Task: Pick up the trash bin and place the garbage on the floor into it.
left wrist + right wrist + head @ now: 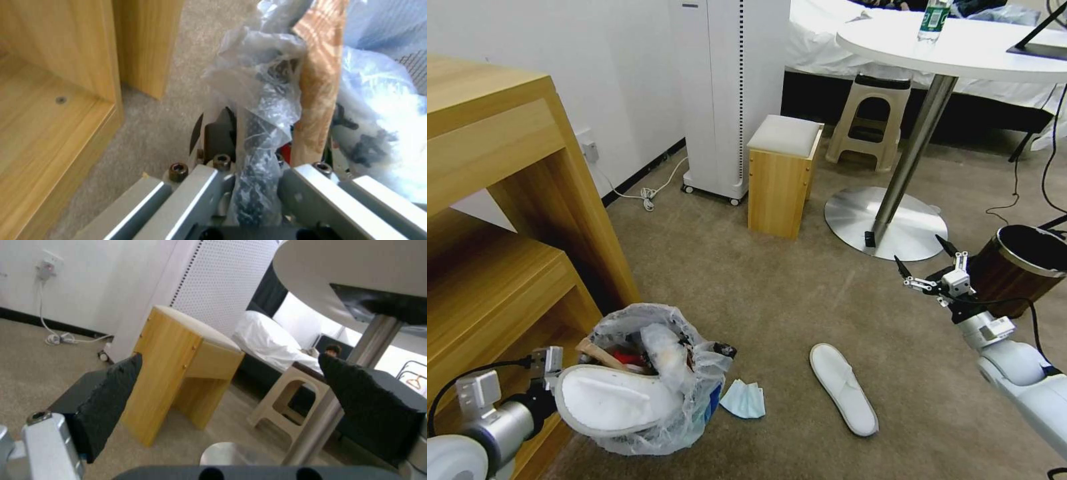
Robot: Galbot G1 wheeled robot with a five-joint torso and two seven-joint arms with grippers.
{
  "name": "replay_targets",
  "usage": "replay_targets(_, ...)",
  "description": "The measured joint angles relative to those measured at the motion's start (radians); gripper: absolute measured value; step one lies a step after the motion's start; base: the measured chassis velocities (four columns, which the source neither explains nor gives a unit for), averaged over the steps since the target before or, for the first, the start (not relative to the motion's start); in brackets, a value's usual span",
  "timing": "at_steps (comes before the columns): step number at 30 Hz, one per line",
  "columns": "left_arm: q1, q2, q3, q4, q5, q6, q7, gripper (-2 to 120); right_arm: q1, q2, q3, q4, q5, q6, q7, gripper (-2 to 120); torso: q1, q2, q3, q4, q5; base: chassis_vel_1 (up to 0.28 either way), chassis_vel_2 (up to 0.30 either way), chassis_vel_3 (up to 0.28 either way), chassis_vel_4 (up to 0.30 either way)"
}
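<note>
Beige carpet (774, 293) runs to a white wall (594, 53) at upper left, with a wooden shelf unit (500, 220) at left, a wooden stool (780, 177) at centre, and a round white table (960, 47) at upper right.

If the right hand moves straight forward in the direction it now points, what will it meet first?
Probably the wooden stool: between the open fingers of the right hand, it is the nearest thing ahead. The plastic stool and table leg stand further off. Depth is uncertain.
</note>
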Motion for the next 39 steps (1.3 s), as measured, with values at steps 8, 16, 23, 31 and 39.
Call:
replay_targets(8, 0.014, 0.013, 0.003, -0.007, 0.021, -0.010, 0.024, 0, -0.001, 0.008, -0.001, -0.002, 0.000, 0.007, -0.020, 99, 0.000, 0.000, 0.000, 0.0001, -0.0001, -0.053, 0.068, 0.067, -0.064)
replay_targets(16, 0.010, 0.013, 0.002, -0.005, 0.025, -0.027, 0.020, 0, -0.010, 0.022, -0.002, 0.025, -0.010, 0.031, -0.013, 100, 0.000, 0.000, 0.000, 0.0002, -0.0001, -0.049, 0.037, 0.042, -0.049)
replay_targets(23, 0.010, 0.012, -0.003, -0.005, 0.023, -0.036, 0.019, 0, -0.035, 0.021, 0.002, 0.053, -0.060, 0.032, 0.003, 100, 0.000, 0.000, 0.000, 0.0000, -0.0001, 0.000, 0.000, 0.000, 0.000)
replay_targets(31, 0.018, 0.018, -0.009, -0.006, 0.023, -0.038, 0.022, 0, -0.070, -0.010, 0.002, 0.080, -0.041, 0.032, -0.120, 100, 0.000, 0.000, 0.000, 0.0001, -0.0001, 0.000, 0.000, 0.000, 0.000)
replay_targets(39, 0.021, 0.016, -0.011, -0.006, 0.022, -0.040, 0.025, 0, -0.115, -0.041, -0.006, 0.094, 0.072, 0.034, -0.356, 100, 0.000, 0.000, 0.000, 0.0000, -0.0001, 0.000, 0.000, 0.000, 0.000)
